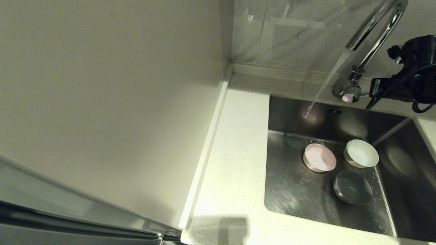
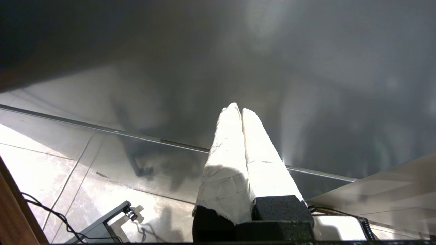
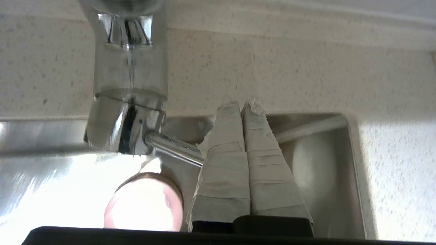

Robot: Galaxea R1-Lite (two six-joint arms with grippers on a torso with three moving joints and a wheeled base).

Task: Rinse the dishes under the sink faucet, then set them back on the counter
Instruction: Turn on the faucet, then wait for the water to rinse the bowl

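3 bowls [image 1: 352, 187] in sink [image 1: 289, 190]; right gripper [image 3: 243, 103] at running faucet [image 1: 373, 30].

Three bowls, one pink [image 1: 319, 157], one white [image 1: 361, 153], one grey-blue [image 1: 352, 187]; one sink [image 1: 293, 190]; one faucet [image 1: 373, 30].

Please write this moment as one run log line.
faucet: running | right gripper: shut, at lever | three dishes in sink | left gripper: shut, parked
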